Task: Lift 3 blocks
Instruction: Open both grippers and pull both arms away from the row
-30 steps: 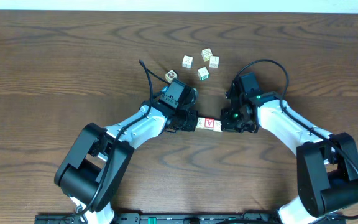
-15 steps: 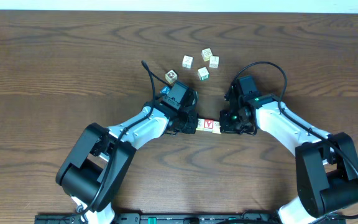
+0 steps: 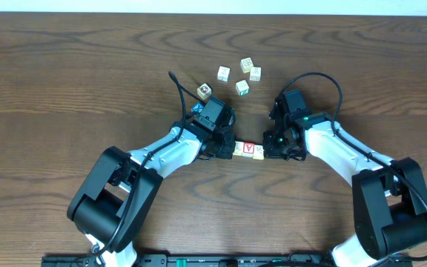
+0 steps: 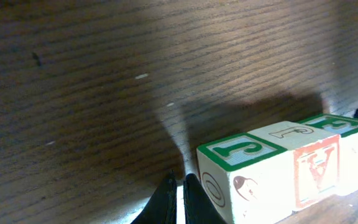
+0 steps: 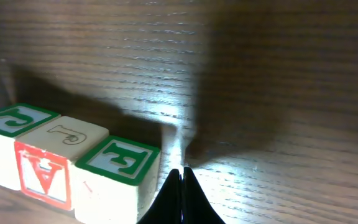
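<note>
Three blocks stand in a tight row at mid-table: a pale one [image 3: 239,149], a red-faced one with a white A [image 3: 249,149] and another pale one [image 3: 259,150]. My left gripper [image 3: 230,148] is shut, its fingers pressed against the row's left end. My right gripper [image 3: 267,150] is shut against the right end. In the left wrist view the shut gripper [image 4: 179,180] touches a green-bordered block [image 4: 235,168] beside the A block [image 4: 316,168]. In the right wrist view the shut gripper [image 5: 183,171] sits beside the E block [image 5: 117,171]. I cannot tell whether the row is off the table.
Several loose cubes lie behind the arms: a cluster of pale cubes [image 3: 247,64], [image 3: 223,73], [image 3: 242,87] and a brown-marked one [image 3: 204,91]. A bit of blue [image 3: 196,108] shows beside the left wrist. Black cables arc over both wrists.
Almost nothing. Both grippers stay shut against the ends of the row, and the row has shifted very slightly toward the front.
</note>
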Available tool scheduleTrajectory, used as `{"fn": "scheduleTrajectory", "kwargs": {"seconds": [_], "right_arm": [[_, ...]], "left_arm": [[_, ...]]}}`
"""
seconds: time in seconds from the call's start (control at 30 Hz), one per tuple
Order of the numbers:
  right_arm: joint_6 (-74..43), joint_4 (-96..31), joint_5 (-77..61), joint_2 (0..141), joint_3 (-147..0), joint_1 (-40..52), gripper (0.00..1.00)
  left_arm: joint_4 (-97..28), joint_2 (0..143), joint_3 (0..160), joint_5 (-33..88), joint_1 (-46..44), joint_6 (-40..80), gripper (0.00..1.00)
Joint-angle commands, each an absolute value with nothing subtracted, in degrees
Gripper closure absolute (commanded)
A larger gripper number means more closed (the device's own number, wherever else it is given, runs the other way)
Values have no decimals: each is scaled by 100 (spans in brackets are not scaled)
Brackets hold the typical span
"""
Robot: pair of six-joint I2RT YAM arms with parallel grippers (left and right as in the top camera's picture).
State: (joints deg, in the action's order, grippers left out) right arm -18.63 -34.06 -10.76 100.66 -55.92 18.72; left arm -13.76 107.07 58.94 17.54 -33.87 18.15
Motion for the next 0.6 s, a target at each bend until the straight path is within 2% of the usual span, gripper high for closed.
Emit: {"fn": "scheduleTrajectory", "kwargs": {"seconds": [0.0, 0.27, 0.47, 0.53, 0.57], "right_arm": [[-1824, -3404, -810, 10044, -5610, 1872, 99], [-1581, -3382, -753, 10040, -5946, 1328, 99], [-668, -3319, -722, 10040, -6882, 829, 99], [-381, -3194, -545, 10040, -7255, 707, 96], [-270, -3096, -405, 10040, -7467, 650, 91]], "left_arm": [[-1413, 10796, 6012, 1557, -3391, 1763, 92], [-1492, 10455, 6090, 1249, -2812, 1297, 92], [-1643, 9509, 6228, 1013, -2080, 744, 92], [-1645, 8995, 6228, 764, -1839, 589, 92], [-1643, 8702, 6228, 626, -1726, 548, 92]]}}
